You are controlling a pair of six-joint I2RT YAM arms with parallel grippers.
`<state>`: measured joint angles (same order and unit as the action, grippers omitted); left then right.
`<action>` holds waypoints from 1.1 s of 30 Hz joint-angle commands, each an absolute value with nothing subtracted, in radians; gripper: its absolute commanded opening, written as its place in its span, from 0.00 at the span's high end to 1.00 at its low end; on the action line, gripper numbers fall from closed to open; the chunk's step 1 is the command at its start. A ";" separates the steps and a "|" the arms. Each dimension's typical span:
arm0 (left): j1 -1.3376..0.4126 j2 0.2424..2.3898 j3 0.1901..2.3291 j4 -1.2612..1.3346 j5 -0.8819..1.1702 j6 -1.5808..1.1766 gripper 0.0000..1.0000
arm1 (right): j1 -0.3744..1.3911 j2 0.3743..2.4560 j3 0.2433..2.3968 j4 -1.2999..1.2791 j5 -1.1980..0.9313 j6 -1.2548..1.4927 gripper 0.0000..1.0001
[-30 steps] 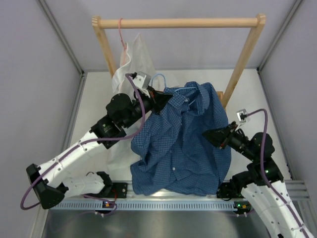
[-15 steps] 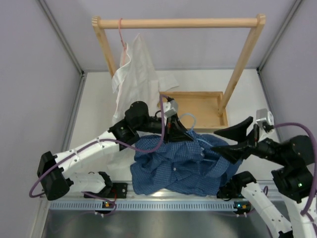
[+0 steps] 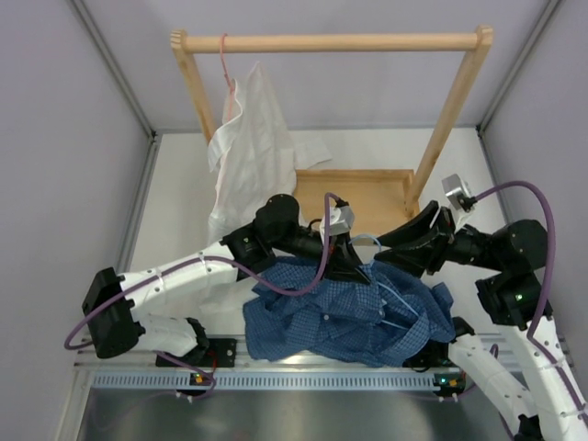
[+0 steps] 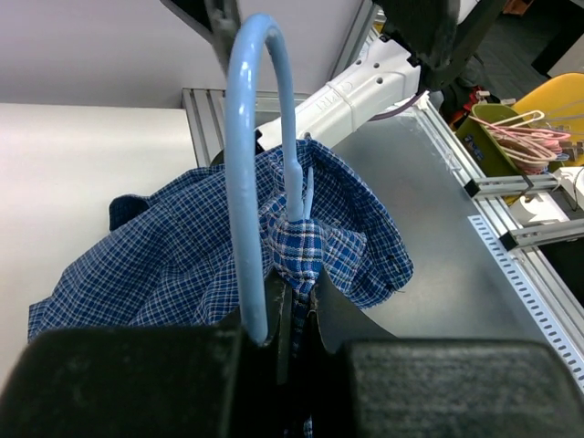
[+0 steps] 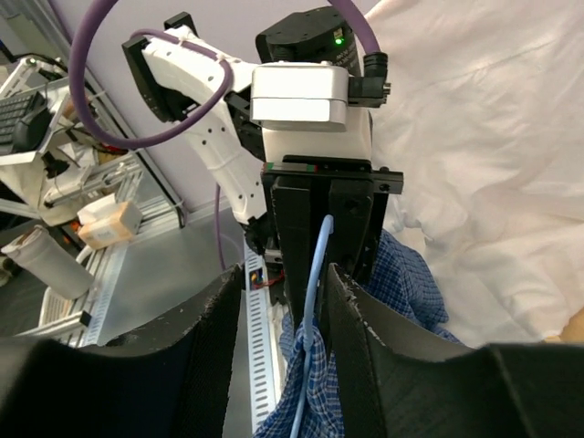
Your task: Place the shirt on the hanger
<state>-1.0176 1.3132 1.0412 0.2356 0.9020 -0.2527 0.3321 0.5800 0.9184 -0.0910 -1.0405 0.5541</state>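
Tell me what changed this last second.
The left gripper, shut on the hanger, swung toward the near edge and down; the shirt dropped from spread high to bunched low, uncovering the wooden tray. The right gripper left the shirt's side and straddles the hanger wire, open. White shirt and rack unchanged.

shirt (image 3: 340, 317) at near table (image 3: 175, 207) edge, hanger (image 3: 366, 239) at its far side, tray (image 3: 367, 197) behind

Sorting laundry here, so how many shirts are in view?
2. A white cloth shirt hangs from the wooden rail at back left; a dark blue checked button-up shirt lies bunched at the table's near edge. Another could be hidden beneath it.
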 commanded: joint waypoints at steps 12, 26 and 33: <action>-1.025 1.330 1.121 0.285 0.930 -0.227 1.00 | 0.390 0.581 0.854 0.025 -1.045 0.528 1.00; -1.026 0.924 0.981 0.006 -0.410 -0.228 0.02 | 0.390 0.462 1.017 -0.330 -0.594 0.344 1.00; -1.026 0.686 0.743 0.017 -0.518 -0.233 0.02 | 0.390 0.452 1.149 -0.439 -0.523 0.327 1.00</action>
